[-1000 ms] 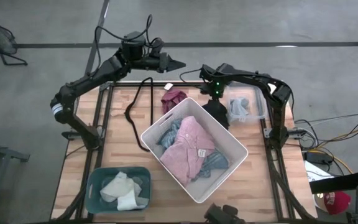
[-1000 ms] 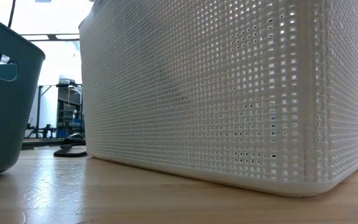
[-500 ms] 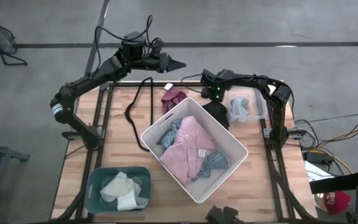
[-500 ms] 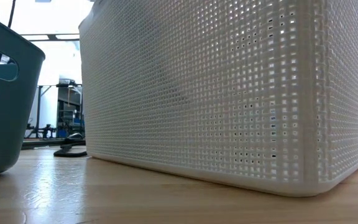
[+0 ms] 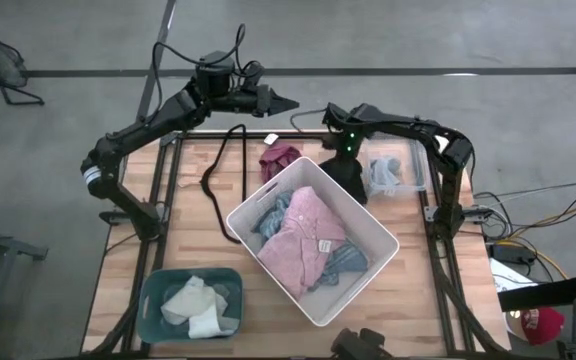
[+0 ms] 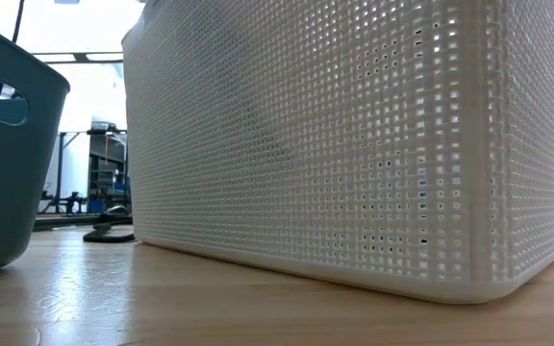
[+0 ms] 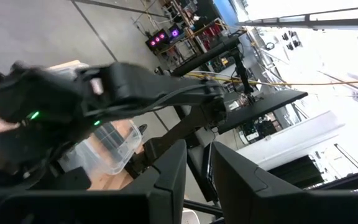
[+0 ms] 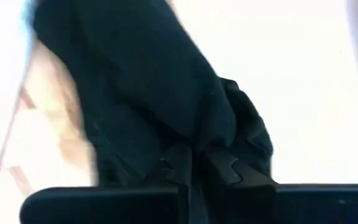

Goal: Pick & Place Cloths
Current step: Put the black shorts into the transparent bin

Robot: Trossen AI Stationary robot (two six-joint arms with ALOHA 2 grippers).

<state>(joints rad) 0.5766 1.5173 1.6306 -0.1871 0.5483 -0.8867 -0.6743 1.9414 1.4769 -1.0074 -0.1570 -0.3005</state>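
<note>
A black cloth lies on the table between the white basket and a clear bin. My right gripper stands over it, shut on it. A maroon cloth lies at the basket's far corner. In the basket rest a pink cloth and a blue striped one. Cream-white cloths fill a teal bin, and a grey cloth sits in the clear bin. My left gripper hovers beyond the table's far edge, its fingers a narrow gap apart and holding nothing. My right gripper pinches a bunched-up fold of the black cloth between its two fingers, coming from above and pointing down. The cloth spreads out below the fingers. How many layers are caught and whether the cloth still rests on the table, I cannot tell.
A thin black cable loops over the table's far left part. In the low view the white basket's mesh wall and the teal bin fill most of the picture. Bare wood shows at the table's near right.
My right gripper has shut on the black cloth, taking hold of a bunch of its fabric. My left arm has kept still.
</note>
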